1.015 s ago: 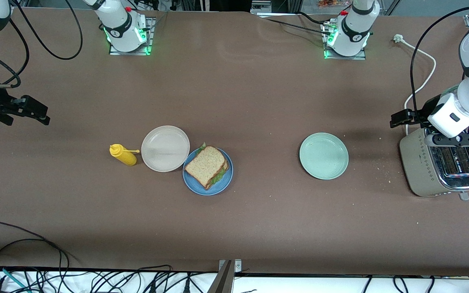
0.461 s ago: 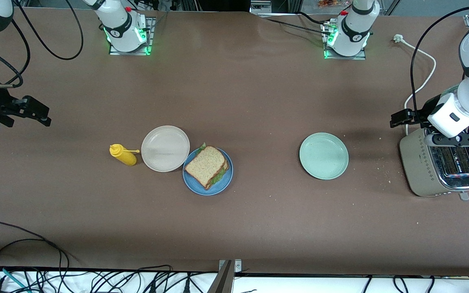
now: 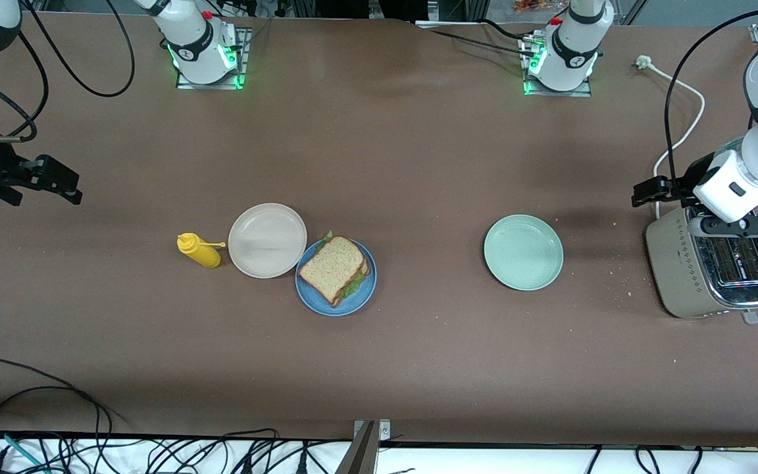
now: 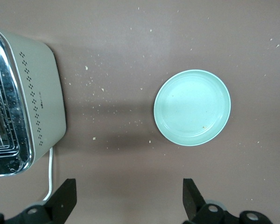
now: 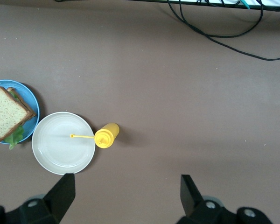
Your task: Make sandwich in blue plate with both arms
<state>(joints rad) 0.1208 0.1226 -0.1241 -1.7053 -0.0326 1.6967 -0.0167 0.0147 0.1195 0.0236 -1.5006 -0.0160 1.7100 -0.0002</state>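
The sandwich (image 3: pixel 334 268), toasted brown bread with green lettuce showing at its edge, lies on the blue plate (image 3: pixel 353 304) near the table's middle. My right wrist view catches the sandwich (image 5: pixel 7 114) and the blue plate (image 5: pixel 23 88) at its edge. My right gripper (image 3: pixel 56 179) hangs open and empty above the bare table at the right arm's end; its fingers frame the beige plate's edge and the mustard bottle in the right wrist view (image 5: pixel 126 191). At the left arm's end my left gripper (image 3: pixel 649 191) hovers open and empty beside the toaster, and in its wrist view (image 4: pixel 129 196) it frames bare table.
A beige plate (image 3: pixel 267 240) touches the blue plate, with a yellow mustard bottle (image 3: pixel 200 250) beside it. A mint-green plate (image 3: pixel 523 252) sits toward the left arm's end, then a toaster (image 3: pixel 675 263) with its white cable (image 3: pixel 688 125). Crumbs dot the table around it.
The right gripper has crept slightly toward the middle of the table. The left arm, the sandwich and the plates have stayed put.
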